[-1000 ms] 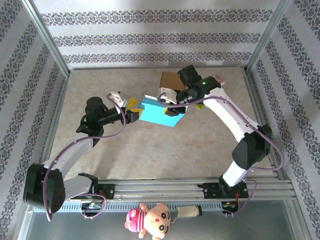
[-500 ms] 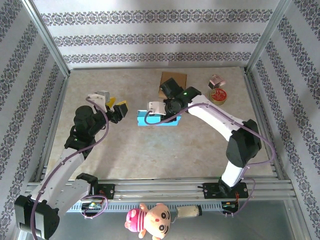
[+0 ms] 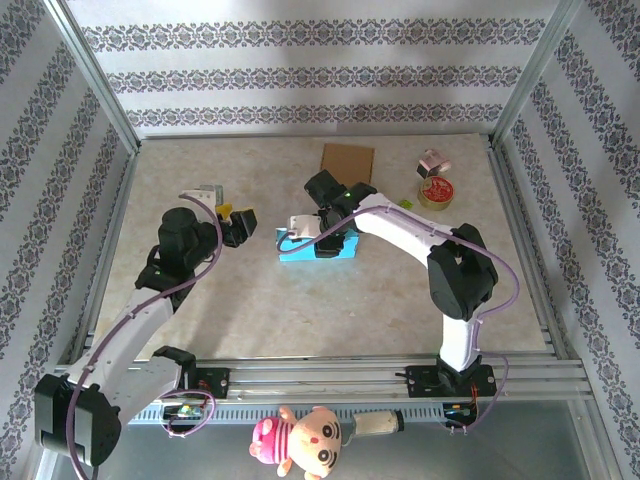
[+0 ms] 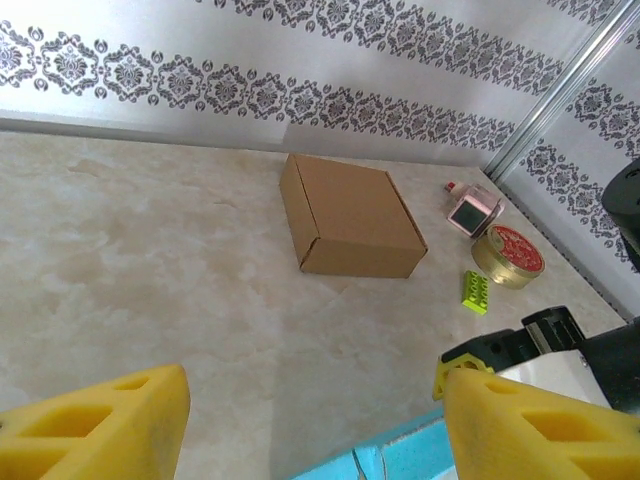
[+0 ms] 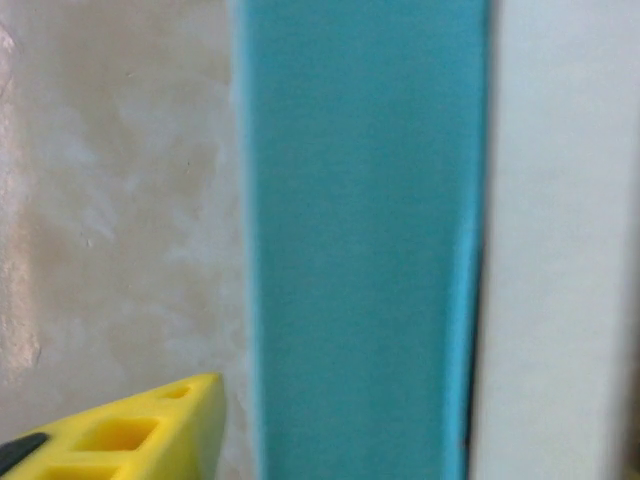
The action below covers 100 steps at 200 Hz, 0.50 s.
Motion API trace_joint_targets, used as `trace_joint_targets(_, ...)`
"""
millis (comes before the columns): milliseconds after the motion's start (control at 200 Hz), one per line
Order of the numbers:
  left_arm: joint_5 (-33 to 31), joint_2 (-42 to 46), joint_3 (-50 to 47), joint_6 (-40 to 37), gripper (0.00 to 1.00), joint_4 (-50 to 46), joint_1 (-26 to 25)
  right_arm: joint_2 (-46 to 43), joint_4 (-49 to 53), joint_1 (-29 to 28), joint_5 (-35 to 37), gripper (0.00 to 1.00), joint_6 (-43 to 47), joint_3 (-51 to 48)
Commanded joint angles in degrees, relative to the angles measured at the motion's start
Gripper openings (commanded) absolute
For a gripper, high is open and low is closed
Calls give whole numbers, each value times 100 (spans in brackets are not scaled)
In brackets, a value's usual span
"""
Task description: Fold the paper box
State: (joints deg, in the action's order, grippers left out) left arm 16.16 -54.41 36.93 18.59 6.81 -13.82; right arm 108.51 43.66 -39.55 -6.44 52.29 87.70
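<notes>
So, left pincer (image 4: 315, 425): open, empty in wrist view; brown carton (image 4: 355, 210) ahead.
Right pincer (image 3: 303, 234): at paper box (image 3: 345, 250), state unclear.

I can read no text, label, brand, number or sign in any view. The red lid of the tin (image 4: 508, 255) carries a pale pattern, too small to make out. The dark panel on the pink case (image 4: 472, 210) is blurred.

**Two white arms, black joints**

The left white-shelled arm (image 3: 140, 320) and the right white-shelled arm (image 3: 400, 222) both carry round black joint housings (image 3: 462, 280). A thin purple cable (image 3: 200, 272) loops along each. Their blocky yellow fingers (image 4: 100, 425) have slotted holes.
</notes>
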Motion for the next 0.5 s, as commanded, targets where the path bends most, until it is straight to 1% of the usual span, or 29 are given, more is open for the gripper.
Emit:
trace_joint_targets(0,-61,-106,128,153,68,-136,-23,-19,55,-55,3,61,-65,197)
trace_joint_targets(80,-31,-152,148,163,68,-162,-29,-99,81,-59,-32,65,-44,238)
trace_joint_targets(300,25,-243,174,197,67,-162,-29,-137,136,-50,9,71,-26,338)
trace_joint_targets(495,80,-291,243,239,68,-263,-30,-149,230,-59,-93,75,-86,499)
